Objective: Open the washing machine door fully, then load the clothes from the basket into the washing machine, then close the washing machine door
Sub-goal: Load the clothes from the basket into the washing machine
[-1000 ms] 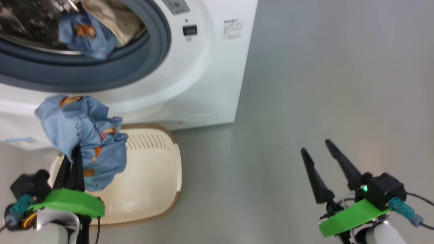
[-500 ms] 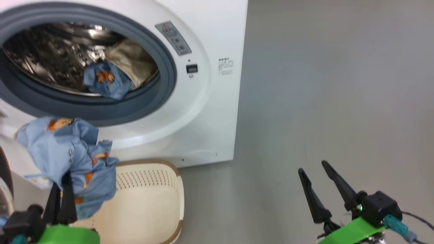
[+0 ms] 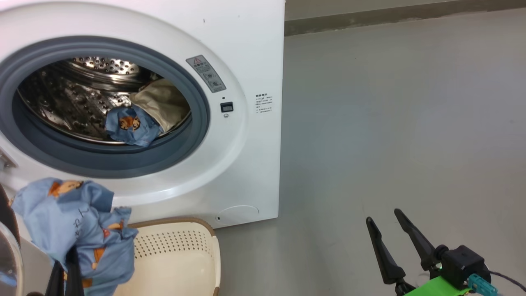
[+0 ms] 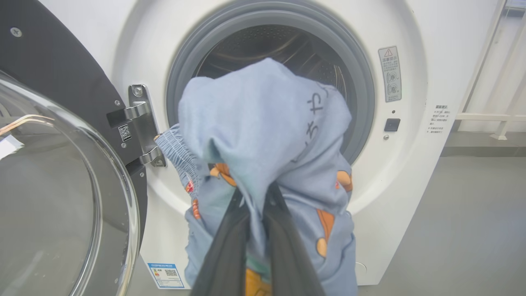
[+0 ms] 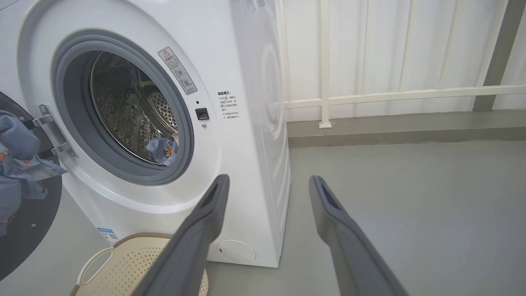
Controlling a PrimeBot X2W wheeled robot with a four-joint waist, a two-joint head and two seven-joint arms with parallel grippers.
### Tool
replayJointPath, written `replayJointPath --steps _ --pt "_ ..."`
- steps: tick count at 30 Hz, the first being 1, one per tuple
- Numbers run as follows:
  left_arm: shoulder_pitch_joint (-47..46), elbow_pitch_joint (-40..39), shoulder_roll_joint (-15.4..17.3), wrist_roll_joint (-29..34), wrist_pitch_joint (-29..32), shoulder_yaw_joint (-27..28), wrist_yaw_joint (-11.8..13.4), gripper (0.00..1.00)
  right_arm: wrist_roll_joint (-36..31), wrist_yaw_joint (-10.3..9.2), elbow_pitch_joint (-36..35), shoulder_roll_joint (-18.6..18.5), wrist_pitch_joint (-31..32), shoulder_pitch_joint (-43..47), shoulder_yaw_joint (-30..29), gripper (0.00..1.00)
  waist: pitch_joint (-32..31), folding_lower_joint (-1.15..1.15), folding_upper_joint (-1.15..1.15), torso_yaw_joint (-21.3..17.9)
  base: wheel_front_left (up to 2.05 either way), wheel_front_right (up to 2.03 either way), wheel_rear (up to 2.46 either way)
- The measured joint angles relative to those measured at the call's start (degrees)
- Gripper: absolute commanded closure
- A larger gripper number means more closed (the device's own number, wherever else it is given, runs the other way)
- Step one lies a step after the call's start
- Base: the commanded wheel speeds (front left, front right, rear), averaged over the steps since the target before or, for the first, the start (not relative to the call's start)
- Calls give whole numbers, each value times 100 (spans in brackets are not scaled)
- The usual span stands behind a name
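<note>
a light blue denim-like garment (image 4: 267, 131) with orange-brown patches and dark printed characters hangs bunched in front of the washing machine (image 3: 254, 49), below and to the left of its round opening. the left gripper (image 4: 257, 193) has hold of it: its two dark fingers are pinched almost together on a fold of the cloth, and the rest drapes down around them. the garment is in the air above the left end of the basket (image 3: 174, 223); whether it brushes the machine's white front i cannot tell.

inside the machine's perforated steel drum (image 3: 74, 94), at the lower right of the opening, lies a cream-beige garment (image 3: 162, 102), and against it a smaller piece of blue cloth (image 3: 131, 125) with an orange cartoon print, lapping onto the grey rubber gasket (image 3: 199, 102).

the washing machine door (image 4: 53, 61) stands swung wide open on the machine's left side, carried on a metal hinge (image 4: 141, 123), its glossy black rim and bulging clear glass bowl turned toward the room.

the cream plastic basket with its brown rim sits on the grey floor (image 3: 390, 123) right at the foot of the machine, under the opening. a round service flap (image 3: 238, 213) marks the machine's lower right corner.

the right gripper (image 3: 383, 216) hovers well to the right of the machine, above the floor, its fingers spread wide apart and holding nothing.
</note>
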Motion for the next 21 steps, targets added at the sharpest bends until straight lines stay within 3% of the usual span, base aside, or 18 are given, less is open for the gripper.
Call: replayJointPath --steps 21 --pt "303 -74 -104 0 0 -125 46 100 -15 0 -36 37 0 185 -52 0 -11 0 0 87 0 0 0"
